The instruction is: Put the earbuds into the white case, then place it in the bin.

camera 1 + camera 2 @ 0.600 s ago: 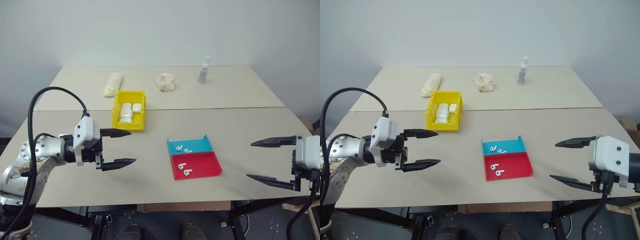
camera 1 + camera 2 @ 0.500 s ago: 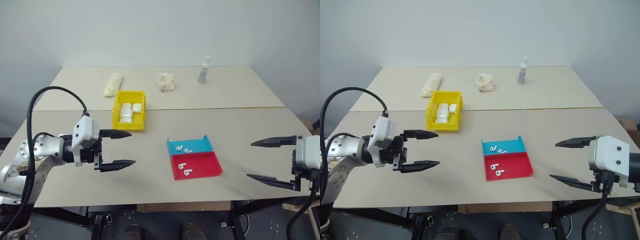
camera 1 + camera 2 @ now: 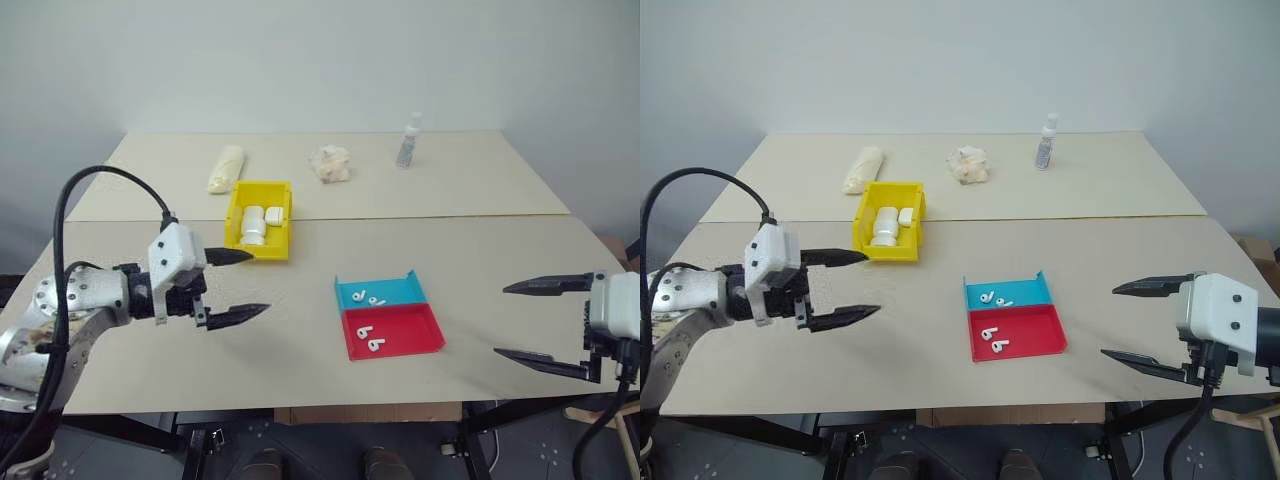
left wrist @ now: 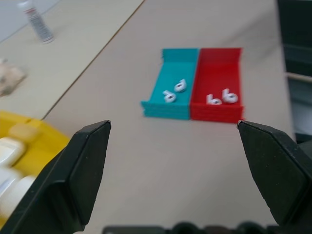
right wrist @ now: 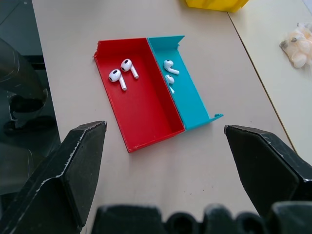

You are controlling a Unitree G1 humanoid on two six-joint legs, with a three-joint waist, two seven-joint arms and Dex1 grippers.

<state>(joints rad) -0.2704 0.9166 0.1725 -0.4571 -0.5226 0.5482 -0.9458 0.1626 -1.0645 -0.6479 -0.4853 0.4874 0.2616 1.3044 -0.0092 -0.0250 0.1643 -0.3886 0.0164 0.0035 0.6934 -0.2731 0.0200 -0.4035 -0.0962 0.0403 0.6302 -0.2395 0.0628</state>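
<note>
On my table: two tiny white plastic earbuds in shallow red tray, two in blue tray.
Yellow plastic bin: white cases inside.
Left gripper: released, empty.
Right gripper: released, empty.

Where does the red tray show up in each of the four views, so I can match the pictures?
Left eye view: red tray, right of centre, on the near side of the blue tray.
Right eye view: right of centre, same arrangement.
Left wrist view: upper middle, between the fingers.
Right wrist view: upper left of centre.
Shared landmark: the blue tray, butted against it.
</note>
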